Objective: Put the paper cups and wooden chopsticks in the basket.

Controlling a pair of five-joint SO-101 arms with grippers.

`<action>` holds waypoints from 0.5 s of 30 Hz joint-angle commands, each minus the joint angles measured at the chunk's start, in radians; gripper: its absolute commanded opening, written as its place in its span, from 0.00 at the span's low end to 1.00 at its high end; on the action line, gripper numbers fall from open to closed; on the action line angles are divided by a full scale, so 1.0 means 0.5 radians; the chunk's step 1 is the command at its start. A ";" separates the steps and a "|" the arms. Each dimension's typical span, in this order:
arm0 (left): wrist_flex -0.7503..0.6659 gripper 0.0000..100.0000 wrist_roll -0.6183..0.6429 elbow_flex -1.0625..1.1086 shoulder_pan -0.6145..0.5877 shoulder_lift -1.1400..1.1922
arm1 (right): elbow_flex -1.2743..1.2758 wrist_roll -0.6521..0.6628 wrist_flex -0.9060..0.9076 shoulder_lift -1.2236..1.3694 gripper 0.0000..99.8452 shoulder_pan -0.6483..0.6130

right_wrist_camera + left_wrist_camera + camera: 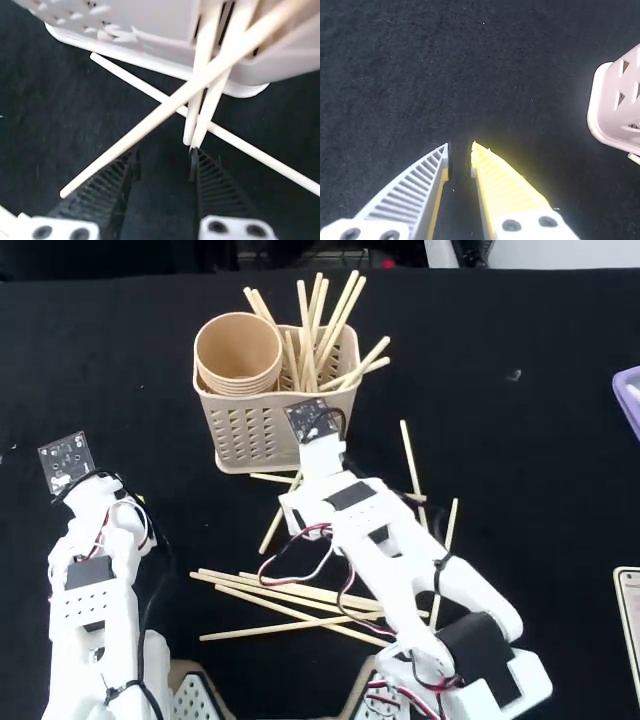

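Your right gripper (162, 157) sits partly open and empty, tips at the chopsticks (165, 114) leaning on the basket (150, 20) foot; centre one stick between the jaws before closing. The left gripper (460, 150) hangs narrowly open, empty. The paper cups (238, 352) already stand in the basket

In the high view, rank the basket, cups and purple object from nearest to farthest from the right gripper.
1. Basket, just ahead of the right gripper.
2. Cups, in the basket's left half.
3. Purple object, at the right edge.
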 commanded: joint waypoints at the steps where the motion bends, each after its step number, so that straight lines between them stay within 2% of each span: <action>1: -0.043 0.08 0.015 -0.023 -0.017 -0.046 | -0.081 -0.025 0.049 -0.124 0.16 -0.018; 8: -0.043 0.08 0.015 -0.023 -0.008 -0.046 | 0.069 -0.025 0.227 -0.582 0.16 -0.160; 15: -0.043 0.08 0.015 -0.023 -0.014 -0.046 | 0.342 -0.025 -0.034 -0.895 0.16 -0.362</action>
